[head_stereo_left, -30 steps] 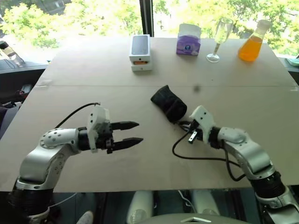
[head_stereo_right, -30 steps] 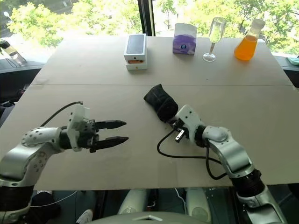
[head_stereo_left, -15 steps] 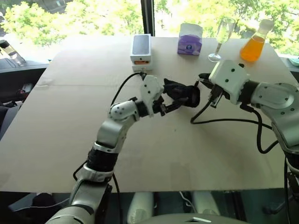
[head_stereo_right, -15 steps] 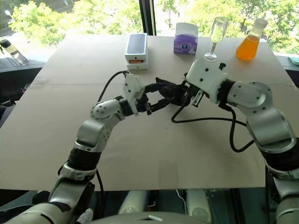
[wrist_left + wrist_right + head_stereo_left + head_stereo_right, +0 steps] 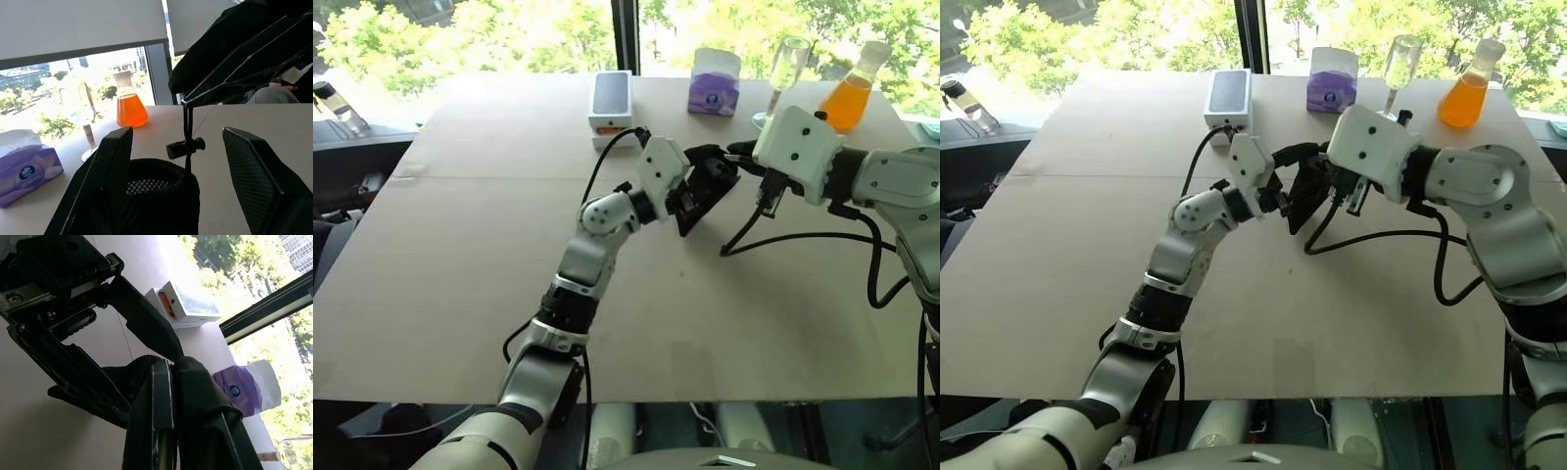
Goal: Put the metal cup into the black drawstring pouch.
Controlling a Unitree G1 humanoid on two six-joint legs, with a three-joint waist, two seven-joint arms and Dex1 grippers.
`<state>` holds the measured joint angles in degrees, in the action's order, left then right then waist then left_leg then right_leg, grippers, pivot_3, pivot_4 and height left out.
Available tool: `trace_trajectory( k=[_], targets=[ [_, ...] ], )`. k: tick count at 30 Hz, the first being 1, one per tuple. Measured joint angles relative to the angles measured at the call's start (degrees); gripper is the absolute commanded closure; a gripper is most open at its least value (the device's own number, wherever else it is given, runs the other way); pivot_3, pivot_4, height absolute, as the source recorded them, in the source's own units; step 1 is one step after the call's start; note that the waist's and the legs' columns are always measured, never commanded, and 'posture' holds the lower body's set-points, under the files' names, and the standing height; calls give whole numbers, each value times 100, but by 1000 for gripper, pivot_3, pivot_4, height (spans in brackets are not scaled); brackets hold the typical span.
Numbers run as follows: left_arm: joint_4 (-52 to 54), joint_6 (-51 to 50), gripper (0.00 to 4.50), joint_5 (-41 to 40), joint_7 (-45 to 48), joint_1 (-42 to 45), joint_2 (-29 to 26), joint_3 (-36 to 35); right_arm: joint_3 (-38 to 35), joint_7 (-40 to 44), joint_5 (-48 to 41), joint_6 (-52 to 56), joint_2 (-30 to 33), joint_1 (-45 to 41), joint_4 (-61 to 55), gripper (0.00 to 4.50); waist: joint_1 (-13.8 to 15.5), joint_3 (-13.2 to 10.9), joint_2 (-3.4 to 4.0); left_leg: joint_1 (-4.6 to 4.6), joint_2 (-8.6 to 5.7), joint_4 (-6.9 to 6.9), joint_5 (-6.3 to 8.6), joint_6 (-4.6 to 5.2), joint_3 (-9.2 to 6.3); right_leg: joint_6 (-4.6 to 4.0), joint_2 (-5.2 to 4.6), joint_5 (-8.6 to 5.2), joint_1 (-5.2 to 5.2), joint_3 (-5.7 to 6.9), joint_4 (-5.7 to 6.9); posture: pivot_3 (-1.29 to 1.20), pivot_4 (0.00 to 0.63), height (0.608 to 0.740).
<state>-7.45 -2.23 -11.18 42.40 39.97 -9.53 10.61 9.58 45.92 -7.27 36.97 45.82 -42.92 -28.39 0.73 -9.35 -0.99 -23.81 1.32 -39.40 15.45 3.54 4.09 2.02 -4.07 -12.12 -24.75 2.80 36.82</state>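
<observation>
Two arms meet above the table (image 5: 460, 255) toward its far edge. Between them hangs the black drawstring pouch (image 5: 703, 191), lifted clear of the surface. The right pincer (image 5: 171, 382) is pressed together on the pouch's cord; the left pincer (image 5: 181, 171) is spread around its mesh-lined mouth. The left wrist view reveals the cord toggle (image 5: 185, 147), hidden from the head camera.
</observation>
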Motion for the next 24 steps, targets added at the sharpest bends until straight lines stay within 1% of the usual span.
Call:
trace_trajectory(
  k=[10,11,13,14,17,18,24],
  targets=[
    [0,-16,1467,53,5,0,55,38,-34,0,-16,64,-1,49,-110,4422,8,0,0,0,0,-1,0,0,0,0,-1,0,0,-1,0,0,150,737],
    [0,-23,1886,55,4,0,58,38,-34,0,-16,67,-2,49,-111,4500,7,0,0,0,1,-1,0,0,0,0,-1,0,0,0,0,0,150,737],
    [0,-31,2257,57,11,0,54,45,-34,0,-16,74,-2,50,-112,4500,6,0,0,0,0,-1,0,0,1,0,-1,0,0,-1,0,0,150,737],
    [0,-38,2782,56,20,0,48,49,-34,0,-16,78,-3,50,-114,4500,6,0,0,0,0,-1,0,0,0,0,-1,0,0,0,0,0,150,737],
    [-5,-75,4174,56,49,3,35,62,-34,0,-16,95,-6,49,-133,4500,6,0,0,0,0,-1,0,0,1,0,-1,0,0,-1,0,0,150,737],
    [-13,-78,4426,56,59,9,33,62,-34,0,-16,97,-6,49,-142,4500,6,0,0,0,0,-1,0,0,1,0,-1,0,0,0,0,0,150,737],
    [-53,-80,4425,62,73,48,48,62,-34,-6,-16,142,-25,50,-170,4500,6,0,0,0,0,-1,0,-1,0,0,-1,0,0,0,0,0,150,737]
  ],
)
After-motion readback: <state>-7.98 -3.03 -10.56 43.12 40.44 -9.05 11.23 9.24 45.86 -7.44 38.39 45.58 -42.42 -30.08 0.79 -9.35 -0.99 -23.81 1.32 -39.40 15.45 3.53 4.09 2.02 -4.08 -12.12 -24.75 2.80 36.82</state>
